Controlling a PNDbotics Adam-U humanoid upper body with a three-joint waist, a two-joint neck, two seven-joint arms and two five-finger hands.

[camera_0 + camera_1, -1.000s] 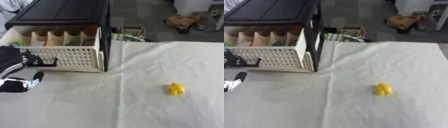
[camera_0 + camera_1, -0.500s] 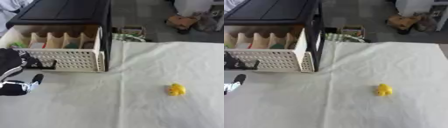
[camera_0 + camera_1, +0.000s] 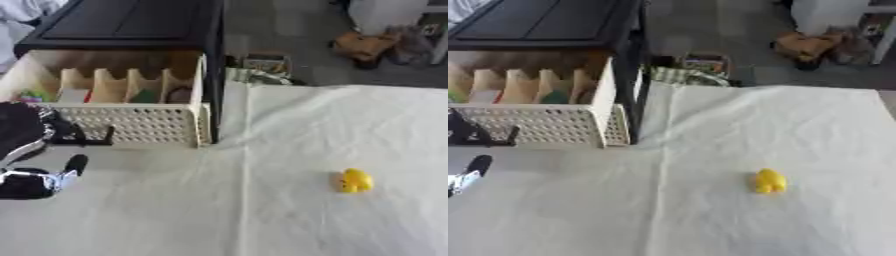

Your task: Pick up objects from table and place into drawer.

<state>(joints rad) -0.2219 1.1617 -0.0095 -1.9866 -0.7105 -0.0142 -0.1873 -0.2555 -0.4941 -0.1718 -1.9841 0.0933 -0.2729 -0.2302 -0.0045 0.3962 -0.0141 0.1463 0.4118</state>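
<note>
A small yellow duck-like toy (image 3: 354, 180) lies on the white cloth right of centre. The cream drawer (image 3: 131, 125) stands pulled out of a black cabinet (image 3: 131, 25) at the upper left. It has cardboard dividers and holds a few small things, one green, one dark and round. My left hand (image 3: 26, 145) is at the left edge, its fingers hooked on the left end of the drawer's black handle (image 3: 92, 141), thumb below. My right hand shows in no view.
The white-clothed table (image 3: 306, 125) ends just behind the drawer's right side. Beyond it on the floor are a patterned box (image 3: 267, 65) and a brown bag (image 3: 367, 45). The duck is far from the drawer, with bare cloth between.
The drawer front has come slightly nearer with my left hand at its handle. The duck has not moved.
</note>
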